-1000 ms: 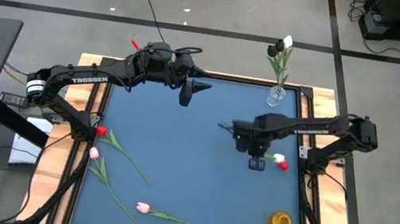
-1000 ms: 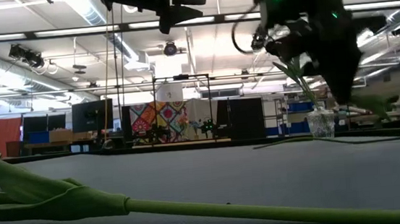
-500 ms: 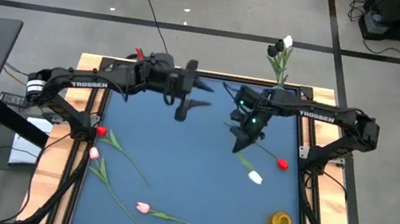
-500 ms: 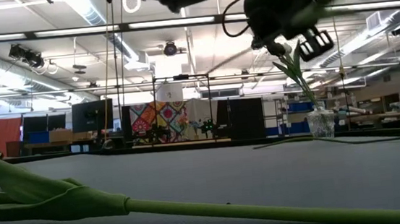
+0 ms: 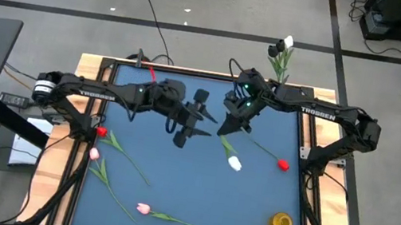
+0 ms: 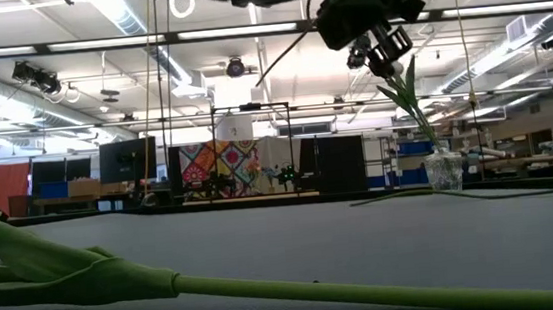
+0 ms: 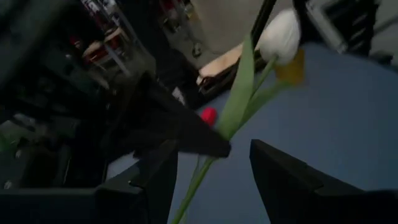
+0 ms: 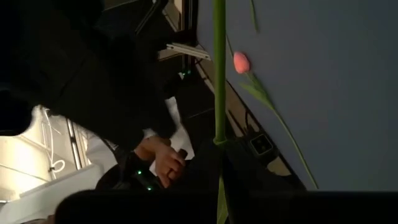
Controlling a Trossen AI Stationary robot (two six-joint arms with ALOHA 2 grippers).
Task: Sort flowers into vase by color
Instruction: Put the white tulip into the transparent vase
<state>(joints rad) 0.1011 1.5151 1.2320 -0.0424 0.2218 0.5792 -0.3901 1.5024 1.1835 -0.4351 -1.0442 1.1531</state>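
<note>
My right gripper (image 5: pixel 225 127) is shut on a white tulip (image 5: pixel 234 164) above the table's middle. Its white head (image 7: pixel 280 36) and green stem (image 8: pixel 219 74) show in the left wrist view. My left gripper (image 5: pixel 204 118) is open beside it. In the left wrist view its two fingers (image 7: pixel 155 180) stand on either side of the stem, and I see no touch. A clear vase (image 5: pixel 276 97) with a white flower stands at the far edge. A red tulip (image 5: pixel 282 165) lies on the table at the right. Red (image 5: pixel 101 131) and pink (image 5: pixel 142 209) tulips lie at the left. My right gripper pinches the white tulip's stem (image 7: pixel 219 138) some way below the head, with the fingers lying across it. The tulip is lifted clear of the table. Its head (image 5: pixel 234 164) points toward the near edge, and the rest of the stem (image 8: pixel 219 112) runs on past the fingers.
A small yellow object (image 5: pixel 282 221) sits near the table's near right corner. Another pink tulip (image 5: pixel 94 154) lies by the left edge, and a thick green stem (image 6: pixel 268 286) fills the low view's foreground. Wooden rails (image 5: pixel 81 142) border the blue table top.
My right gripper has lifted the white tulip off the table beside the red one. It has carried it toward the far edge and then left toward the centre, turning so that the head swung toward the near side. My left gripper has moved right and nearer, toward the tulip.
</note>
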